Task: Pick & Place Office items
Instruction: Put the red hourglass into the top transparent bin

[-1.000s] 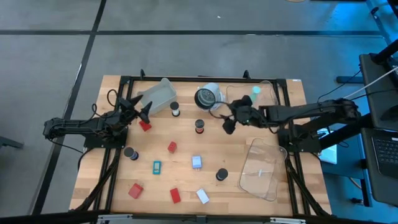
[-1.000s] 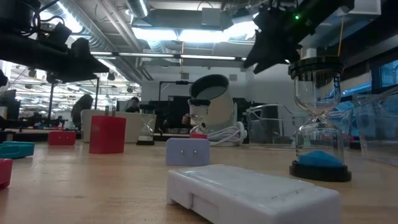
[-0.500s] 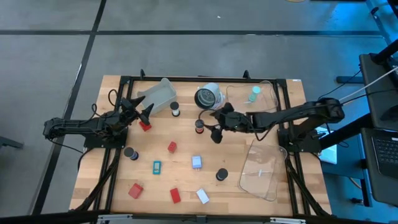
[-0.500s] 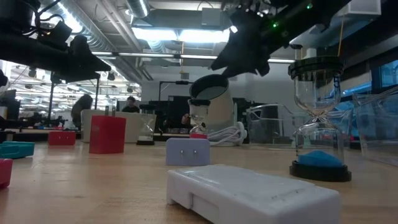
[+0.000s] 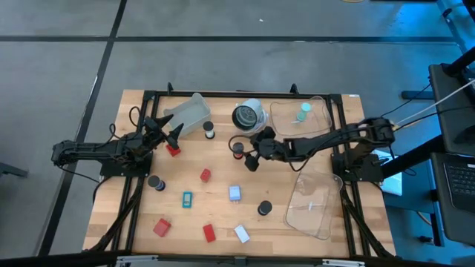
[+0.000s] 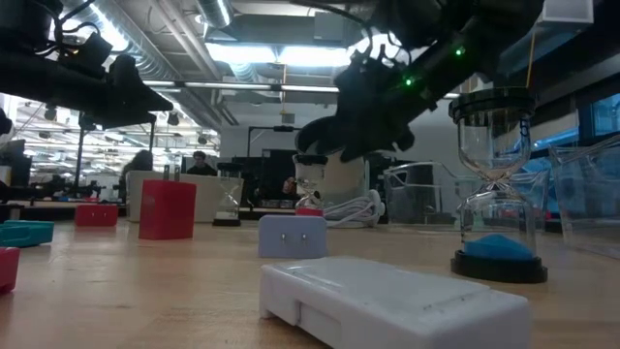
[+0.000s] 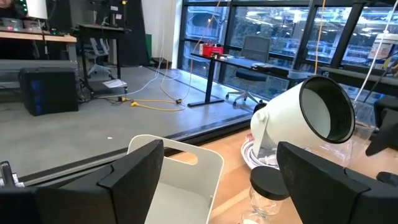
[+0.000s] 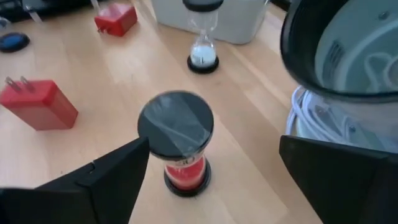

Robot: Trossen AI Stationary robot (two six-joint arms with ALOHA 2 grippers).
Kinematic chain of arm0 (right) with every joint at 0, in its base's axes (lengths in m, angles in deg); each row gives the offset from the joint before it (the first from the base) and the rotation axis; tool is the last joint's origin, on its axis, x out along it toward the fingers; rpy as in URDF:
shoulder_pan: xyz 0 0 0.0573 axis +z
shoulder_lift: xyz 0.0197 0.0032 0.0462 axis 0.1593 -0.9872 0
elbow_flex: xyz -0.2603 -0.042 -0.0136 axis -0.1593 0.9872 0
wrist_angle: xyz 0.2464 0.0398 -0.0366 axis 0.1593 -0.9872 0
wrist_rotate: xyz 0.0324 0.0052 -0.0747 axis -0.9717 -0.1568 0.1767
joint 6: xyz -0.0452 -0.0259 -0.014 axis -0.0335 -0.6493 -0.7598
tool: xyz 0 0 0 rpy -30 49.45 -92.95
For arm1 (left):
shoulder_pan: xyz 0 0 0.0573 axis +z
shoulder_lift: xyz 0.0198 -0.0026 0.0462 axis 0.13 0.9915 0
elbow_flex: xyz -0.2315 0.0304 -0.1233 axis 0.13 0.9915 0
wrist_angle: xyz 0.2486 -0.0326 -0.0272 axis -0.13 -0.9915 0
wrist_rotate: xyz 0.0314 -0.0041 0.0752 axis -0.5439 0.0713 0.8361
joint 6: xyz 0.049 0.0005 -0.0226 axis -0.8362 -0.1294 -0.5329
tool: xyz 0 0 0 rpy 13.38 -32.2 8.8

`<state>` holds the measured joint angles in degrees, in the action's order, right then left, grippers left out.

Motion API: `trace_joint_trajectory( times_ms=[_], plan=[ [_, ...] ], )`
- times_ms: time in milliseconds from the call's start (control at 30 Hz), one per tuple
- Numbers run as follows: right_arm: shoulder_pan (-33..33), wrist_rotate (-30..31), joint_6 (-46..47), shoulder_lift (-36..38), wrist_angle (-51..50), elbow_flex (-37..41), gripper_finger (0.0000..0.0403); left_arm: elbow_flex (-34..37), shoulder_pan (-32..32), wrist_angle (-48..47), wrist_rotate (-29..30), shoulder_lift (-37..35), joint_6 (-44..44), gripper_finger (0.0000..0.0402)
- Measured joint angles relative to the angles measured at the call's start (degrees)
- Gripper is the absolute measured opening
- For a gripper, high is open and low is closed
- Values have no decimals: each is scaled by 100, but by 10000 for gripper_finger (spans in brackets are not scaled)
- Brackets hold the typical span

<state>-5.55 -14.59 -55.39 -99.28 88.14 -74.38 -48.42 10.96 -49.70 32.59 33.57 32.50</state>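
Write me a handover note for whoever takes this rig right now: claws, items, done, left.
Right claw: open, empty, hanging over the red-sand hourglass mid-table, not yet gripping it.
Left claw: open, empty, waiting by the white tray at the back left, a red block just beside it.
Items: a teal piece sits in the back-right clear tray. The front-right clear tray holds nothing. The rest are loose on the table: red plug blocks, a teal block, a pale-blue block, a white block, other hourglasses.
Done: at most that one piece.
Left: nearly everything; red-sand hourglass looks next.
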Motion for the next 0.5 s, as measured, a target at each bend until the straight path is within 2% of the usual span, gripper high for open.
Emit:
trace_joint_trajectory(
  times_ms=[133,333,500],
  plan=[
    [0,-142,-4,-36,17,0,354,0,0,0,2,0,1,310],
    [-13,-701,-27,-36,19,0,363,0,0,2,3,0,2,310],
    [-20,-567,-287,-36,64,0,392,0,0,2,4,0,4,310]
  ],
)
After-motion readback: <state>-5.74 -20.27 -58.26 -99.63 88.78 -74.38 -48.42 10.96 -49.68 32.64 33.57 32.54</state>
